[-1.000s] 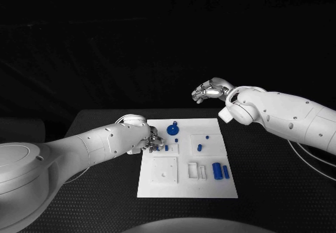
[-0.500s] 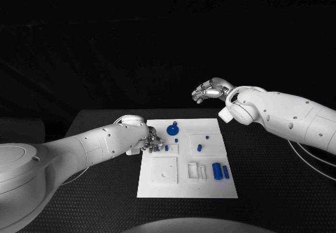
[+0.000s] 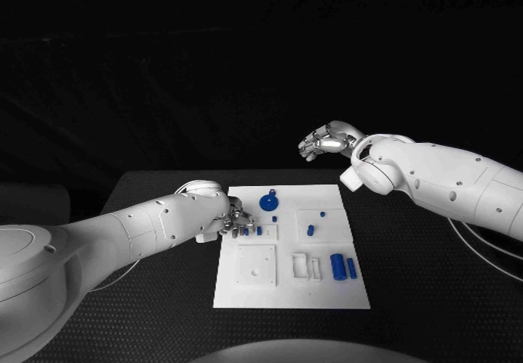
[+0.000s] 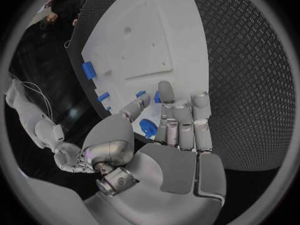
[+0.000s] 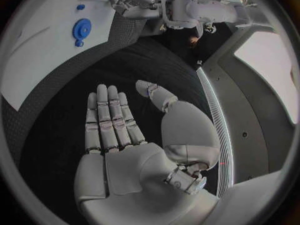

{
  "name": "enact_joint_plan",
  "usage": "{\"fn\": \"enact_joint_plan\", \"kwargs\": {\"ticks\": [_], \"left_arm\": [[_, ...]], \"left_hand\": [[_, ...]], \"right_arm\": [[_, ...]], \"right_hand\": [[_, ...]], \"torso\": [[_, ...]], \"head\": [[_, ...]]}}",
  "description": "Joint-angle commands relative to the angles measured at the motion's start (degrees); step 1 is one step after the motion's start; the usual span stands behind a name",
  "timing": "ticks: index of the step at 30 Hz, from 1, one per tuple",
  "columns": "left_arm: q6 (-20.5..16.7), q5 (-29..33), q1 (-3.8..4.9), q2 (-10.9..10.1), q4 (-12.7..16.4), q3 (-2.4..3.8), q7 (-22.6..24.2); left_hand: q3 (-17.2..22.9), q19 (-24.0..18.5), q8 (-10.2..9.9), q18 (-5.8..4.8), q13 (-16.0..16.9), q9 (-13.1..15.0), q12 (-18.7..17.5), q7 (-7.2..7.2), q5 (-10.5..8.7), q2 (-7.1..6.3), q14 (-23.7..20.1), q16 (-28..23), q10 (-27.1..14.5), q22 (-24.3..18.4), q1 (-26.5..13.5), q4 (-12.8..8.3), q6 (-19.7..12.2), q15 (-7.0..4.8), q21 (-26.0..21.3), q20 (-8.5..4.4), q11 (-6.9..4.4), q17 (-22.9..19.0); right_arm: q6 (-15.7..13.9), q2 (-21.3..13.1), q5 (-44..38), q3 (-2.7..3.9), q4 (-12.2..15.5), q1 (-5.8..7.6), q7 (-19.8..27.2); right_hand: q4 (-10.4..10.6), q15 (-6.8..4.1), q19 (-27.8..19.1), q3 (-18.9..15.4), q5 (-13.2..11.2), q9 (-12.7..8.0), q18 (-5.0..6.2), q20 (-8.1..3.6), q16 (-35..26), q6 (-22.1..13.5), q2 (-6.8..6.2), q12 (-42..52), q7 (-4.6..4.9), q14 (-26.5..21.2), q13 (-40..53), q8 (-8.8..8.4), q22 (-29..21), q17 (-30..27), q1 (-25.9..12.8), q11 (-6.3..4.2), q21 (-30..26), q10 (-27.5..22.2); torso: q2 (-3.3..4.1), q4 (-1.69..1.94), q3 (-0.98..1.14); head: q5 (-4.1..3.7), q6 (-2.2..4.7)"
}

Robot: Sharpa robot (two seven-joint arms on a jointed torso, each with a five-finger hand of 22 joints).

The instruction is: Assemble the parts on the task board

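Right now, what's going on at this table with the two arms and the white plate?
The robot is working on the task board. Its left hand is down at the board's left edge, and the left wrist view shows a small blue part between its parted thumb and fingers. The right hand is raised off the table behind the board, open and holding nothing. A blue gear and several other blue parts sit on the board.
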Motion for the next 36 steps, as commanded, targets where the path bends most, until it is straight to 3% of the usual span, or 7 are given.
{"fn": "enact_joint_plan", "kwargs": {"ticks": [1, 6, 11, 16, 23, 29, 36], "left_arm": [[-1.43, -0.15, -0.58, -0.85, 0.44, -0.15, -1.52], [-3.28, -0.1, -0.24, -2.09, 1.41, 1.63, -0.91], [-7.24, 0.04, 0.67, -3.77, 3.19, 3.3, 0.5], [-15.03, 8.44, 1.45, -5.39, 4.99, 3.66, 9.65], [-24.71, 11.81, 1.33, -5.1, 5.29, 3.5, 29.65], [-28.42, 1.14, 1.15, -4.39, 5.05, 1.93, 37.19], [-29.08, -7.22, 0.35, -2.04, 3.29, -0.6, 39.15]], "left_hand": [[-0.27, -0.32, -7.14, 0.72, -0.09, -0.28, 0.02, -0.3, -0.35, -0.42, 0.1, -0.19, -0.79, 0.37, 0.16, 0.19, 0.19, 0.38, -0.31, -5.11, 1.2, -0.06], [-0.49, -0.28, -7.42, 0.83, -0.21, -0.99, -0.02, -0.22, -0.98, -1.42, 0.1, -0.27, -0.96, 0.35, 0.11, 0.9, -0.29, 0.42, -0.42, -5.09, 1.26, -0.14], [-0.58, -0.33, -7.66, 1.1, -0.51, -2.8, -0.2, -0.07, -8.29, -4.09, 0.03, -0.43, -1.24, 0.32, 0.42, 2.3, -0.45, 0.56, -0.68, -4.94, 1.4, -0.29], [-0.24, -0.5, -8.82, 1.21, -0.86, -4.32, -0.76, 0.44, -8.8, -5.1, -0.21, -0.67, -1.85, 0.27, 0.78, 2.96, -2.08, 0.88, -0.92, -4.75, 1.83, -0.41], [4.8, -7.36, -11.48, -0.01, -4.83, -10.37, -8.99, 3.97, -3.03, 1.12, -7.75, -10.83, -10.09, -1.79, 18.04, -5.81, -4.36, 5.07, -6.9, -0.61, 5.77, -4.98], [1.69, -9.81, -15.6, -0.7, -9.55, -18.16, -18.52, 4.52, -8.82, -5.76, -9.26, -16.91, -11.37, -2.91, 32.01, -6.24, -1.8, 7.23, -10.26, 1.17, 7.77, -7.25], [-3.7, -9.1, -18.15, -0.28, -13.28, -22.51, -28.22, 3.29, -8.43, -7.65, -7.81, -18.6, -9.17, -3.0, 33.04, -6.22, -0.19, 7.61, -11.41, 2.01, 8.51, -6.86]], "right_arm": [[0.5, -0.03, -0.04, 0.03, 0.05, -0.01, 0.34], [0.44, -0.06, -0.04, 0.03, -0.02, -0.01, 0.36], [0.32, -0.1, -0.04, 0.03, -0.04, -0.01, 0.41], [0.17, -0.26, -0.02, 0.03, -0.08, -0.01, 0.47], [-0.06, -0.15, 0.0, 0.03, -0.61, -0.01, 0.61], [-0.13, -0.01, 0.02, 0.03, -0.92, -0.01, 0.7], [-0.02, 0.28, 0.07, 0.03, -1.25, -0.01, 0.76]], "right_hand": [[0.02, 0.21, 0.4, 0.19, 0.2, -0.08, -0.81, 0.16, 0.32, -0.43, -0.4, 0.38, -0.1, -0.3, -0.08, 0.18, 1.36, -0.05, 0.18, 0.11, -0.27, 0.26], [0.02, 0.21, 0.4, 0.19, 0.2, -0.09, -0.81, 0.16, 0.32, -0.44, -0.41, 0.38, -0.1, -0.31, -0.09, 0.18, 1.36, -0.05, 0.16, 0.12, -0.28, 0.25], [0.03, 0.22, 0.39, 0.18, 0.21, -0.1, -0.82, 0.16, 0.32, -0.47, -0.46, 0.38, -0.08, -0.32, -0.11, 0.17, 1.36, -0.06, 0.14, 0.14, -0.3, 0.23], [0.03, 0.22, 0.39, 0.18, 0.21, -0.11, -0.82, 0.16, 0.32, -0.47, -0.46, 0.37, -0.08, -0.32, -0.12, 0.17, 1.36, -0.07, 0.14, 0.14, -0.31, 0.23], [0.04, 0.22, 0.39, 0.2, 0.21, -0.12, -0.82, 0.15, 0.32, -0.49, -0.44, 0.37, -0.08, -0.32, -0.13, 0.17, 1.36, -0.07, 0.14, 0.16, -0.32, 0.22], [0.05, 0.22, 0.4, 0.21, 0.22, -0.13, -0.82, 0.15, 0.33, -0.49, -0.4, 0.38, -0.08, -0.32, -0.14, 0.17, 1.36, -0.07, 0.14, 0.16, -0.32, 0.22], [0.07, 0.22, 0.42, 0.23, 0.23, -0.13, -0.82, 0.15, 0.34, -0.48, -0.36, 0.39, -0.08, -0.31, -0.15, 0.18, 1.37, -0.08, 0.14, 0.16, -0.32, 0.23]], "torso": [[-0.03, 0.04, 0.0], [-0.04, 0.05, -0.02], [-0.02, 0.02, -0.01], [-0.02, 0.05, -0.02], [0.06, -0.03, 0.01], [0.03, -0.07, 0.02], [0.12, -0.15, 0.05]], "head": [[0.07, 0.06], [0.07, 0.28], [0.1, 0.55], [-0.24, 0.97], [-0.51, 1.59], [-0.68, 2.08], [-0.92, 2.37]]}}
